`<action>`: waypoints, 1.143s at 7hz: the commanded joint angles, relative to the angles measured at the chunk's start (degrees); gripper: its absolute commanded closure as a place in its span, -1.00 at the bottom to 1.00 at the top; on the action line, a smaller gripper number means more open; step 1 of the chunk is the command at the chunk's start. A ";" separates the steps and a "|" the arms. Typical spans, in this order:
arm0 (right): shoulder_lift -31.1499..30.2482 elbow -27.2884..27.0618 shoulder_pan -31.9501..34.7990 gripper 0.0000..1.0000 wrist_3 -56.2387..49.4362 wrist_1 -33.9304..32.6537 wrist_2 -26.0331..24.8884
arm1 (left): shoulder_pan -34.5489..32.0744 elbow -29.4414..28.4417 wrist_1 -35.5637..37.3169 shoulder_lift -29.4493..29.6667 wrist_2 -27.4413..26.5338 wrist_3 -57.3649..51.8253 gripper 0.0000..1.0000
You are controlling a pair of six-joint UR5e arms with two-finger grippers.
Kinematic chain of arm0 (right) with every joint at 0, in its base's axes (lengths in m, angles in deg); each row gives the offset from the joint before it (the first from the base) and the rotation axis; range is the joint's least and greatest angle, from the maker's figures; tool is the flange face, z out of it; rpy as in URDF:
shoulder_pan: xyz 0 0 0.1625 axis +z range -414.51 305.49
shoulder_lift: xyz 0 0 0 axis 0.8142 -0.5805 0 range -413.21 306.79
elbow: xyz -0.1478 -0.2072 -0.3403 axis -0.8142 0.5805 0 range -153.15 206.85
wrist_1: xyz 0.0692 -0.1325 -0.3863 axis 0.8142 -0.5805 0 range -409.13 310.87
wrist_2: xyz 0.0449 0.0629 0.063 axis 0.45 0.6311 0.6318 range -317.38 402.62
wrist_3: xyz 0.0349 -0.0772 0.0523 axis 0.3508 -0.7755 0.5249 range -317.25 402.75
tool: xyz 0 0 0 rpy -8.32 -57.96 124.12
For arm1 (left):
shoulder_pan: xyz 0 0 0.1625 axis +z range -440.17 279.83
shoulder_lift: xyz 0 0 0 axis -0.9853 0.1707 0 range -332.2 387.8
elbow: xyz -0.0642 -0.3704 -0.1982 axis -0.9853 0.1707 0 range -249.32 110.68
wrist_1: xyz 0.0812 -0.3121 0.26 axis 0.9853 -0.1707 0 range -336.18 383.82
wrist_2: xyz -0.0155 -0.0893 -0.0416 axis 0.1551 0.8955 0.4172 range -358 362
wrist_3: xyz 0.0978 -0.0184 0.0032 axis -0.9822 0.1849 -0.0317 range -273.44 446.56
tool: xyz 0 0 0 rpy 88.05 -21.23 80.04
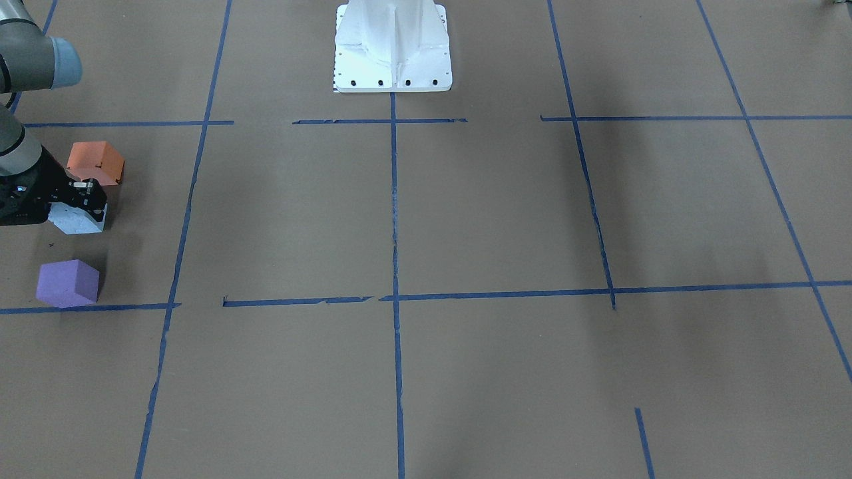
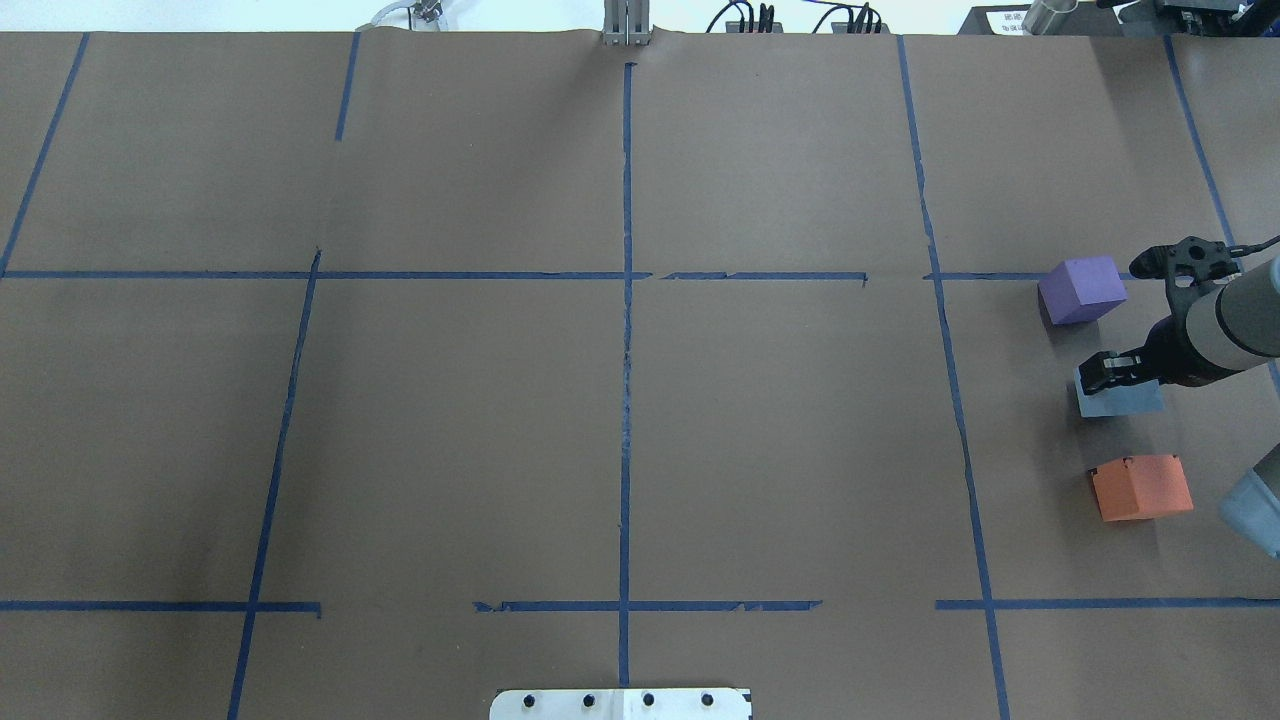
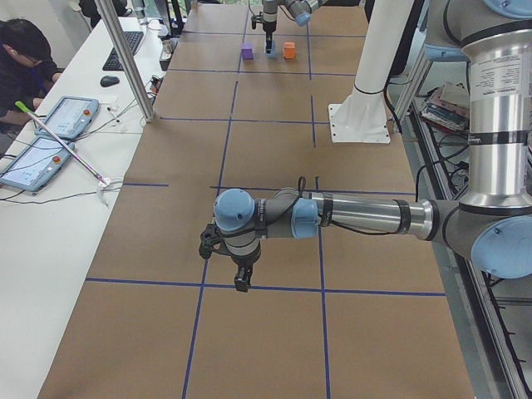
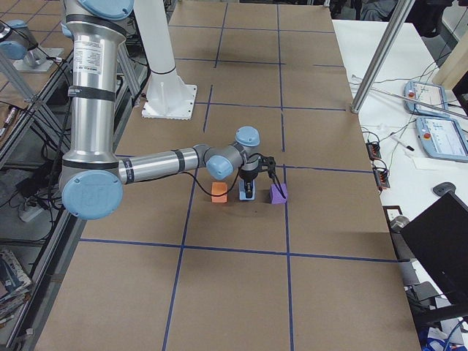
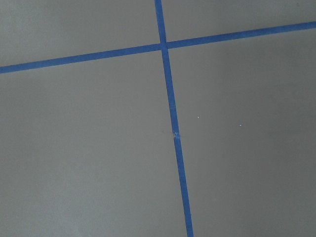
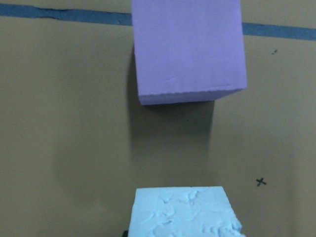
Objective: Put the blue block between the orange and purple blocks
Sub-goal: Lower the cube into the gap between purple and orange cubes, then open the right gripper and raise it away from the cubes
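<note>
1. The right gripper (image 2: 1125,381) is down over the blue block (image 1: 76,221). One dark finger (image 2: 1099,372) shows at the block's edge and the other is hidden under the wrist, so I cannot tell whether it is clamped on the block or loose around it.
2. The blue block appears to rest on the bench (image 1: 466,219), between the orange block (image 1: 95,161) and the purple block (image 1: 67,283). It touches neither and lies roughly in line with them.
3. In the right wrist view the frame's bottom edge cuts off the blue block, and the top edge cuts off the purple block.
4. The left gripper (image 3: 241,281) shows only in the left side view, well apart from the blocks. I cannot tell whether its fingers are apart or together.
5. A small black cross (image 6: 261,182) is marked on the bench near the blue block. A white sheet (image 2: 1000,17) beyond the far edge carries print too small to read.
</note>
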 commanded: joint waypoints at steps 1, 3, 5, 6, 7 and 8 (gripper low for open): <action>0.30 -0.09 0.60 -1.00 -0.56 -0.03 4.82 | 0.00 0.00 -0.07 0.00 0.00 -0.05 -1.00; -0.05 -1.14 7.17 -1.00 -3.53 -0.91 8.27 | 0.00 0.09 -0.07 0.00 0.00 0.04 -1.00; -0.66 -1.41 14.46 -1.00 -17.79 -6.07 9.87 | 0.00 0.17 -0.07 0.00 0.00 0.04 -1.00; -2.15 -1.50 20.15 -1.00 -27.10 -9.23 10.31 | 0.00 0.44 -0.07 0.00 0.00 -0.05 -1.00; -2.95 -1.50 24.56 -1.00 -34.50 -12.57 10.57 | 0.00 0.35 -0.07 -0.09 0.00 -0.14 -1.00; -3.82 -1.41 30.43 -1.00 -43.28 -16.87 12.06 | 0.00 0.44 -0.15 -0.09 -0.09 -0.49 -1.00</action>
